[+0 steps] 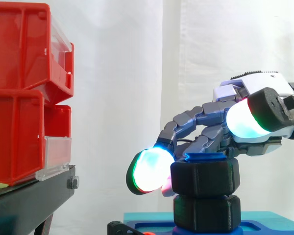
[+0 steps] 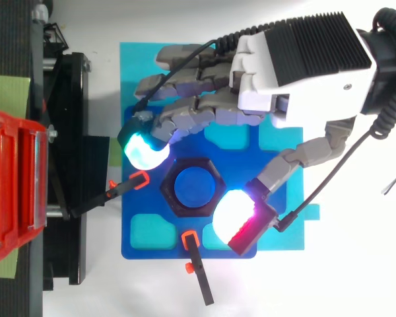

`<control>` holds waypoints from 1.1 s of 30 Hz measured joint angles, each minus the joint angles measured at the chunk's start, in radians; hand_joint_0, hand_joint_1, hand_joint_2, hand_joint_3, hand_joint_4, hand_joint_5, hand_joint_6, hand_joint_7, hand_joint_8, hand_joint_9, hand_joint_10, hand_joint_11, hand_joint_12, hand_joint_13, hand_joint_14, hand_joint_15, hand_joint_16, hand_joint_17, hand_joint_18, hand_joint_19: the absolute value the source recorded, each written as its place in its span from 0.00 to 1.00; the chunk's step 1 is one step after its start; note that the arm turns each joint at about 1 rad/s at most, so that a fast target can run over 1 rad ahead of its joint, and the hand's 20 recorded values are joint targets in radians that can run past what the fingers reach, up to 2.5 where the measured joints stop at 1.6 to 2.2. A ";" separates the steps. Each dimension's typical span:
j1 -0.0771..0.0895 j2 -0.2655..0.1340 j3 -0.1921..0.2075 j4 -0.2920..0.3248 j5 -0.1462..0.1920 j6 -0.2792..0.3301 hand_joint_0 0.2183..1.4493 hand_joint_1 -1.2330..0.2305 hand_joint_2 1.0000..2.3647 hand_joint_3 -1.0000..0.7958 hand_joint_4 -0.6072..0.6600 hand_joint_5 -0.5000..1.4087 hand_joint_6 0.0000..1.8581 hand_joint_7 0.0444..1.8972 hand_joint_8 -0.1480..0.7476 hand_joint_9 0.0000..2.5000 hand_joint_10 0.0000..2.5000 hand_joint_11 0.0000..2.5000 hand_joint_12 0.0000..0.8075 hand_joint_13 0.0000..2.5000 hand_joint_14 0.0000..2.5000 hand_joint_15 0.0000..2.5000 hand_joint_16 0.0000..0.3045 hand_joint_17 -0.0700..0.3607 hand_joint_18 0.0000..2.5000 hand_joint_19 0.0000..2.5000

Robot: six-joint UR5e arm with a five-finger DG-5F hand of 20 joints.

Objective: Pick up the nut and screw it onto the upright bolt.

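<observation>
Black hexagonal nut (image 1: 206, 178) seated on the upright blue bolt (image 1: 203, 157), centre of the blue base plate (image 2: 145, 231). Hand (image 2: 297, 66) curls round the nut, glowing pads (image 2: 145, 148) held apart, not yet gripping it.

White table (image 2: 356, 284), pale blue board (image 2: 137, 63) lying flat on it, black stand (image 2: 69, 105) beside the board

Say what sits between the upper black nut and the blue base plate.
In the side view, a second black hex piece sits directly under the upper nut and above the blue base plate.
</observation>
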 measured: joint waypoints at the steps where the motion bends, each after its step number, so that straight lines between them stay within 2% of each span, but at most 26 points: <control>1: 0.000 0.000 0.000 -0.003 0.000 0.000 0.17 0.54 0.00 0.28 0.66 0.19 0.27 0.40 0.49 0.24 0.00 0.00 0.48 0.10 0.00 0.00 0.18 0.45 0.00 0.00; 10: -0.002 0.000 0.000 -0.013 -0.004 0.000 0.19 0.54 0.00 0.28 0.71 0.23 0.27 0.50 0.49 0.30 0.00 0.00 0.46 0.14 0.00 0.00 0.16 0.42 0.00 0.00; 14: -0.008 0.000 0.000 -0.011 -0.005 0.001 0.21 0.54 0.00 0.28 0.69 0.25 0.27 0.54 0.49 0.35 0.00 0.00 0.44 0.16 0.00 0.00 0.15 0.40 0.02 0.00; 20: -0.013 0.000 -0.001 -0.008 -0.007 0.001 0.22 0.54 0.00 0.28 0.66 0.27 0.27 0.57 0.46 0.44 0.00 0.00 0.41 0.22 0.00 0.00 0.14 0.38 0.08 0.01; 26: -0.020 0.000 -0.001 -0.005 -0.007 0.000 0.24 0.52 0.00 0.28 0.60 0.30 0.27 0.60 0.40 0.56 0.00 0.01 0.36 0.30 0.00 0.00 0.12 0.35 0.17 0.04; 33: -0.030 0.000 -0.001 -0.004 -0.009 -0.004 0.25 0.51 0.00 0.28 0.57 0.31 0.27 0.63 0.34 0.63 0.00 0.02 0.32 0.35 0.00 0.00 0.11 0.33 0.24 0.06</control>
